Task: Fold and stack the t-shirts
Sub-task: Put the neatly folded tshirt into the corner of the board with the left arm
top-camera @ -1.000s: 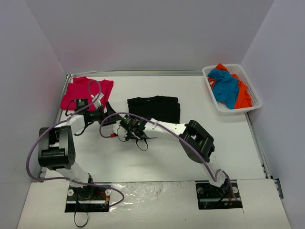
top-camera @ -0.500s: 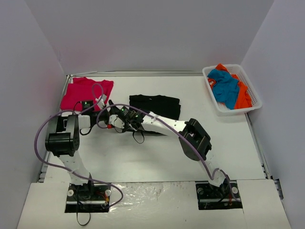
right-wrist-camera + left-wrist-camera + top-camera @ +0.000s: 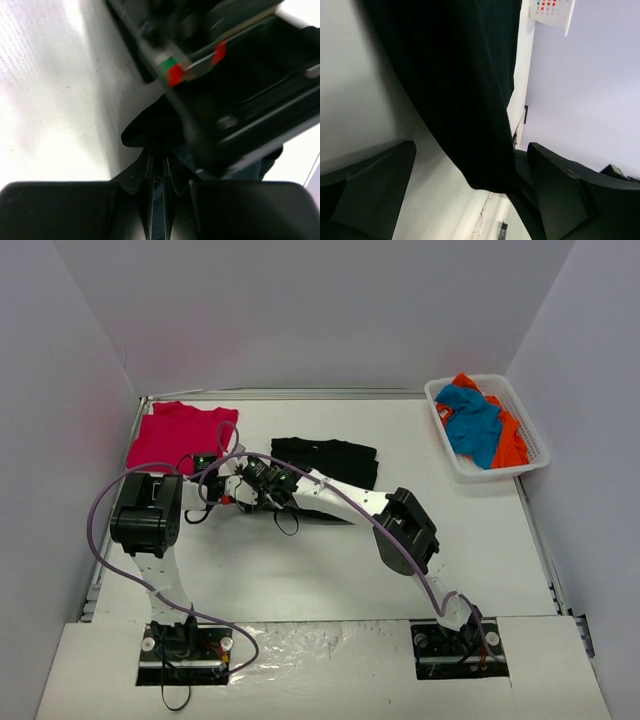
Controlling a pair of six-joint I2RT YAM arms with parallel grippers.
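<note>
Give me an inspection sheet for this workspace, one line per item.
Surface: white table, bare parts look clean.
Job's things: black t-shirt folded mid-table. Red t-shirt lies flat at the far left corner. Blue t-shirt and orange t-shirt are heaped in the white basket at far right.
Clutter: nothing seen.
Grippers: left gripper open, with black cloth hanging between its fingers. Right gripper looks shut on a pinch of the black t-shirt. Both are at that shirt's left edge.
Cables: purple cable hangs in loose loops over the table's left side.
Surroundings: plain pale walls on three sides.
</note>
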